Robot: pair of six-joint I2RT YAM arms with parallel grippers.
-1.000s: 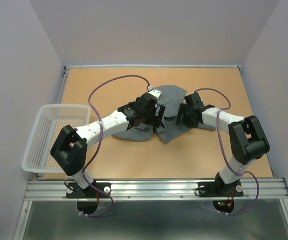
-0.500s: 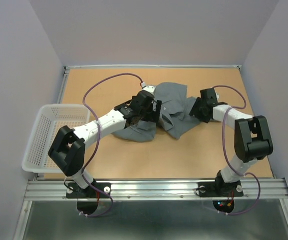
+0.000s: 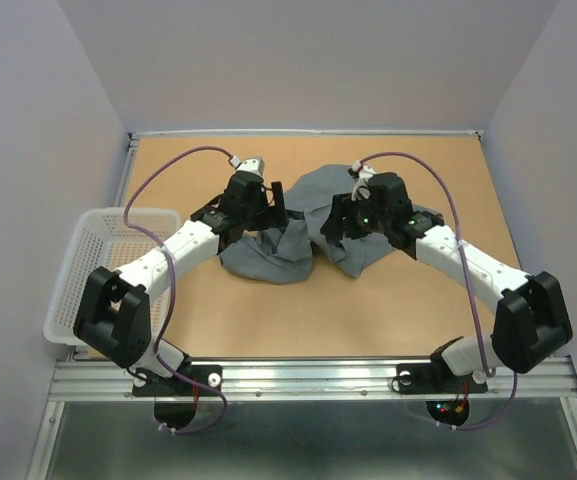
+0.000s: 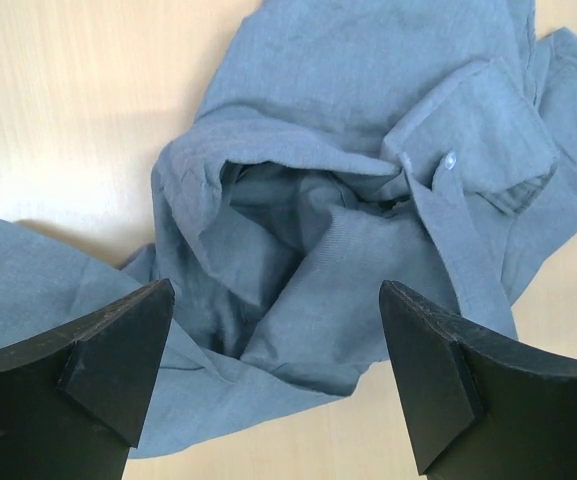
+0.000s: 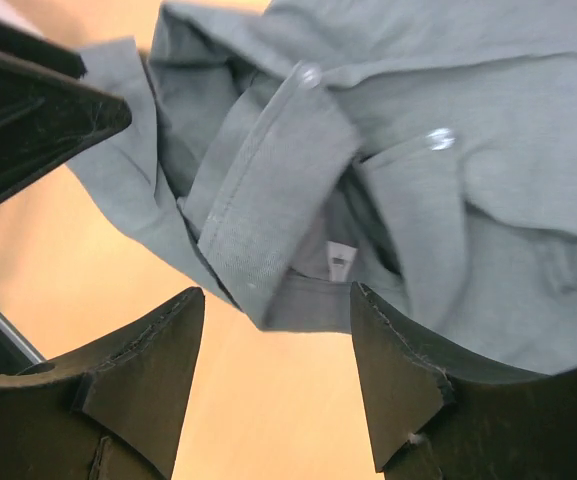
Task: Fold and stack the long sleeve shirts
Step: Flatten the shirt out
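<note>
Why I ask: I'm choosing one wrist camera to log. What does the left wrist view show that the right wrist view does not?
Only the left wrist: a deep hollow crumpled into the grey shirt, and the left fingers apart above it. Only the right wrist: a small white label tucked under a folded band, and the right fingers apart. Both: the shirt lying on the wooden table, pale buttons, and nothing gripped.

Was closed in on three sides by plain pale walls (image 3: pixel 308 60) around a tan wooden table (image 3: pixel 398 310), metal rail (image 3: pixel 308 378) in front.
</note>
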